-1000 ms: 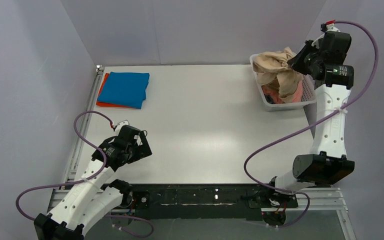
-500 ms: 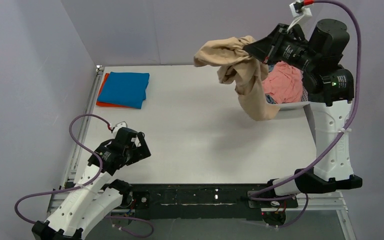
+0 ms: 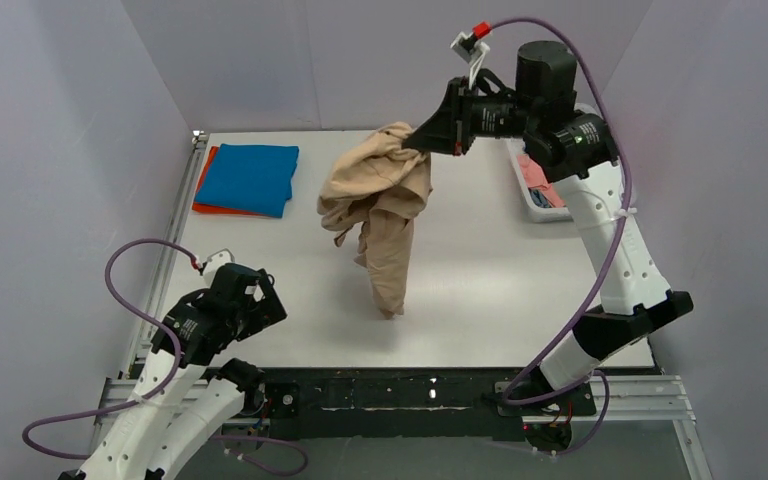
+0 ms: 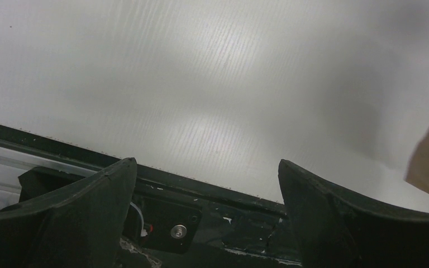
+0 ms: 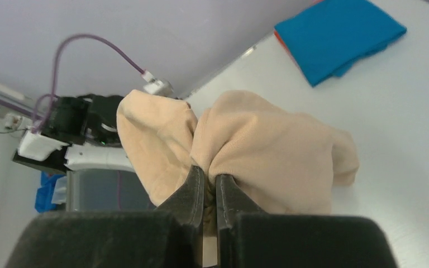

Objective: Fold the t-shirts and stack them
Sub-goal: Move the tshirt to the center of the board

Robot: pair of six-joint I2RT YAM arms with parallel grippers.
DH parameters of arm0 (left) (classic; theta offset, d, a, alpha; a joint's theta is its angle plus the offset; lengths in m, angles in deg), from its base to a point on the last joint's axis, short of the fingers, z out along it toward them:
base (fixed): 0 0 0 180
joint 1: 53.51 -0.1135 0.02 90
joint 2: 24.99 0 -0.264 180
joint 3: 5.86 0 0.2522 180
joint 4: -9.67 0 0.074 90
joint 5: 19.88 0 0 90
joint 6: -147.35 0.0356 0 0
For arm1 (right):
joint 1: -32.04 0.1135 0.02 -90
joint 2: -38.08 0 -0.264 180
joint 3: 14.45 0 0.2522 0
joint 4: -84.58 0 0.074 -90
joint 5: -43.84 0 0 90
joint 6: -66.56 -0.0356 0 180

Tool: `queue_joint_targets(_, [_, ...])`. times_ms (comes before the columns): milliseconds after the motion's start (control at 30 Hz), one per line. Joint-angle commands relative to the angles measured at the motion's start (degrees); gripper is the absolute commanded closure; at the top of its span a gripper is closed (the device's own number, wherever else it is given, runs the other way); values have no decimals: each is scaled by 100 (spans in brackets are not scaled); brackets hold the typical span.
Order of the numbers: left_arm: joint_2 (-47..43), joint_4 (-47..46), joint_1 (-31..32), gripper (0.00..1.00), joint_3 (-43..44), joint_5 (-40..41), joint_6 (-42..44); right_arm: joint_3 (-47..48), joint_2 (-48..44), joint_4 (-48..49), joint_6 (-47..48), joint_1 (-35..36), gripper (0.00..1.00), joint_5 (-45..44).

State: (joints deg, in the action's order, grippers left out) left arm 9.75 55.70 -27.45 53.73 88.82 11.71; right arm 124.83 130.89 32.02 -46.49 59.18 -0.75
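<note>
My right gripper [image 3: 418,143] is shut on the beige-tan t-shirt [image 3: 380,200] and holds it bunched in the air over the middle of the table, its lower end hanging down near the tabletop. In the right wrist view the gripper [image 5: 209,173] pinches a fold of the beige-tan t-shirt [image 5: 268,151]. A folded bright blue t-shirt [image 3: 250,177] lies on a folded orange-red t-shirt [image 3: 201,195] at the far left; the blue one also shows in the right wrist view [image 5: 341,33]. A salmon pink t-shirt [image 3: 545,180] lies in the basket. My left gripper [image 3: 260,300] is open and empty at the near left.
The white mesh basket [image 3: 528,195] stands at the far right, partly hidden by my right arm. The table [image 3: 480,280] has lilac walls on three sides. The left wrist view shows the black front rail [image 4: 201,190] between my left gripper's fingers.
My right gripper has lifted the beige-tan t-shirt out of the basket and carried it left to over the table's middle. My left arm has drawn back a little toward the near edge.
</note>
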Motion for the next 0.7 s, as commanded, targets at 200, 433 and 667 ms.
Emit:
queue_joint_targets(200, [349,741,13,0,-92,243,-360,-5748,-2236,-145,2418,-430,40,-3386])
queue_joint_targets(433, [1567,-116,-27,0,147,-84,-304,-6329,-2911,-286,1542,-674,17,-5646])
queue_joint_targets(667, [3553,-1863,-1052,0,577,-1933,-245,-7102,-3841,298,324,-404,14,-4133])
